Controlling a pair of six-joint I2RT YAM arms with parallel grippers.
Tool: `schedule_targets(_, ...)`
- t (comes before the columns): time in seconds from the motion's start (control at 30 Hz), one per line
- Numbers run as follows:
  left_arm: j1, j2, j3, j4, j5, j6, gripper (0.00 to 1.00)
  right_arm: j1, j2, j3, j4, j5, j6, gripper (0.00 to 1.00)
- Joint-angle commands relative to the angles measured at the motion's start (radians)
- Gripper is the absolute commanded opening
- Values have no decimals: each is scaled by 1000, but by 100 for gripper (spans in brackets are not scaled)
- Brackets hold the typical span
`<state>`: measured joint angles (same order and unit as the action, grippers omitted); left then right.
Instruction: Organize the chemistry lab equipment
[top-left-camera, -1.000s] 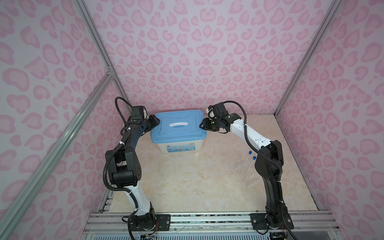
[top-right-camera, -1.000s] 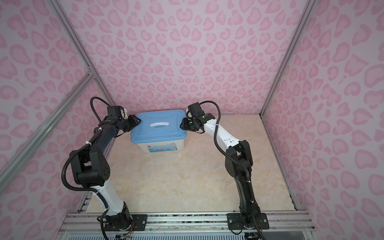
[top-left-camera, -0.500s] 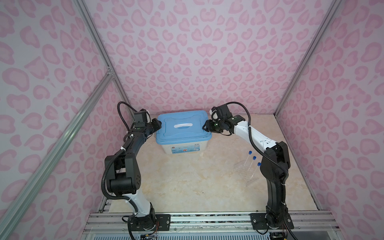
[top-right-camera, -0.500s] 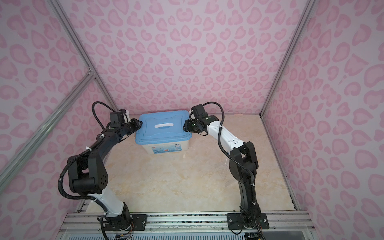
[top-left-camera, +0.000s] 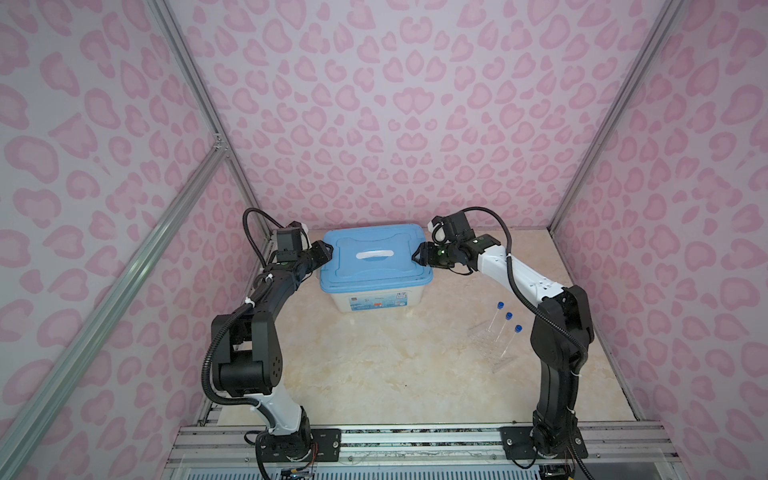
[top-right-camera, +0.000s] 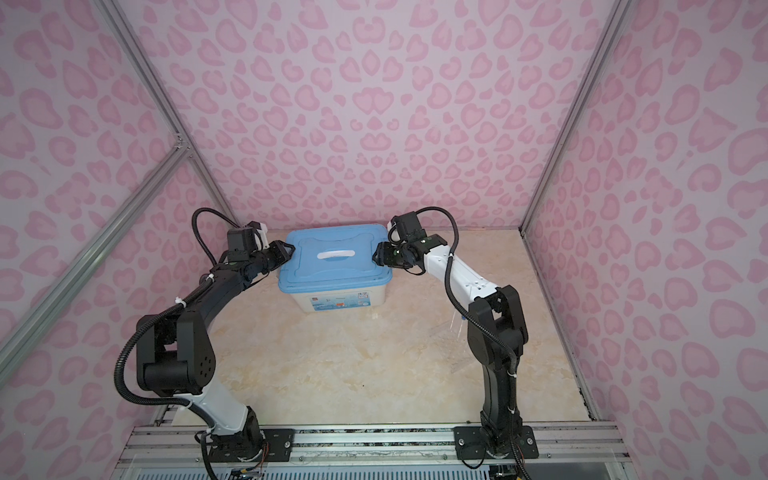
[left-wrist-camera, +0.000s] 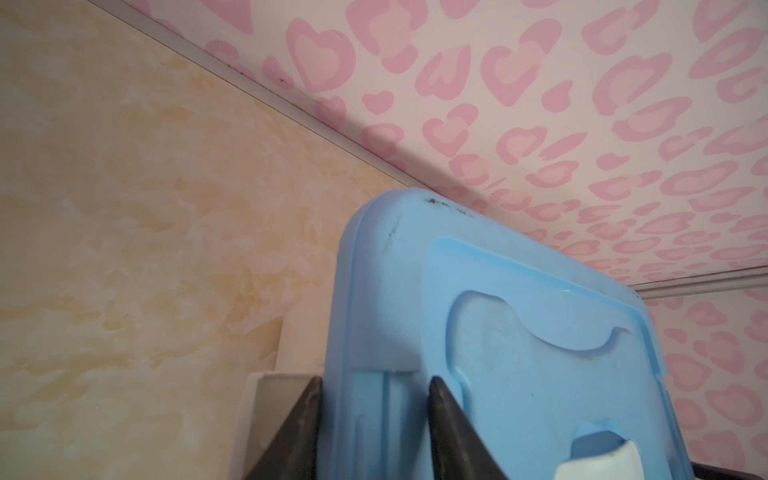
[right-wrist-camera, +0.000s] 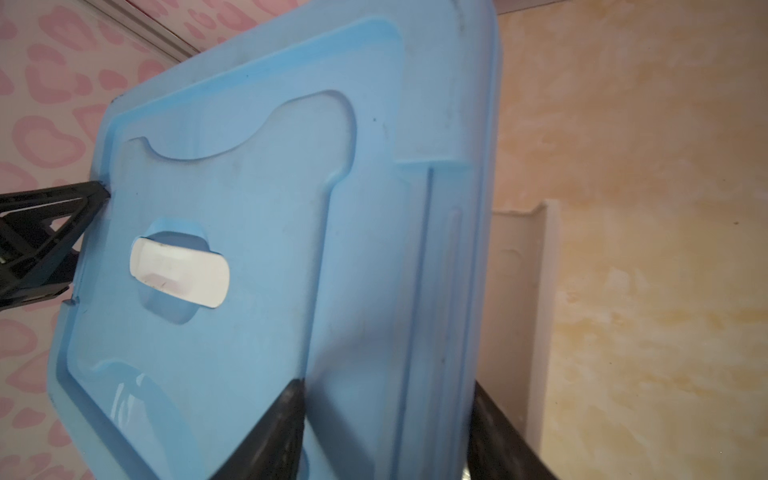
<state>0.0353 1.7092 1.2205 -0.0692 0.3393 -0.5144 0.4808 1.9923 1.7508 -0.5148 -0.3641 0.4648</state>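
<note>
Three clear blue-capped test tubes (top-left-camera: 504, 330) stand in a clear tube rack (top-left-camera: 492, 347) on the right of the floor; in a top view the right arm hides most of them. A blue lid (top-left-camera: 374, 266) (top-right-camera: 332, 266) lies on the white bin (top-left-camera: 374, 301). My left gripper (top-left-camera: 328, 251) (left-wrist-camera: 374, 382) is part open around the lid's left rim (left-wrist-camera: 361, 291), one finger above and one below. My right gripper (top-left-camera: 417, 255) (right-wrist-camera: 388, 386) straddles the right rim (right-wrist-camera: 436, 249), jaws wide and open. The other lab equipment is hidden.
The bin (top-right-camera: 336, 301) stands near the back wall at the middle. Its white side grip (right-wrist-camera: 519, 291) shows under the lid. The lid has a white handle (right-wrist-camera: 178, 272). Marbled floor (top-left-camera: 374, 374) stretches in front. Both arm bases sit at the front rail.
The bin with its blue lid has shifted to the right, and both grippers went with it. The right jaws have widened around the lid's rim.
</note>
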Motion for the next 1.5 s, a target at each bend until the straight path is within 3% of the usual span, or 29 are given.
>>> schedule_targets(0.0,24,-18,-43,-237,10,13,41,25,26,6,-83,-11,-47,61)
schedule_targets(0.1,43,-6,-19,-243,44,28,43,25,40,24,-126,59,-63,62)
schedule_targets(0.23,40,-17,-1,-230,54,39,54,-1,59,43,-201,130,-88,62)
schedule_targets(0.33,62,-62,5,-208,43,32,60,-9,51,39,-211,139,-103,63)
schedule_targets(0.4,83,-99,1,-186,46,23,70,-9,48,45,-208,126,-110,63)
schedule_targets(0.6,108,-113,-24,-152,50,21,79,-1,66,78,-201,83,-109,63)
schedule_targets(0.7,116,-73,-67,-91,119,1,85,-1,72,74,-209,82,-110,63)
schedule_targets(0.73,115,-56,-78,-60,155,-5,98,-2,74,72,-208,81,-109,63)
schedule_targets(0.9,115,-40,-107,36,239,-20,100,-3,78,72,-219,95,-113,63)
schedule_targets(1.0,110,-34,-97,60,298,-32,85,-2,77,62,-220,107,-115,63)
schedule_targets(1.07,93,-38,-74,-9,256,-3,71,-4,80,62,-223,105,-112,63)
schedule_targets(1.47,-41,-80,32,-315,-52,136,50,10,48,31,-188,113,-93,63)
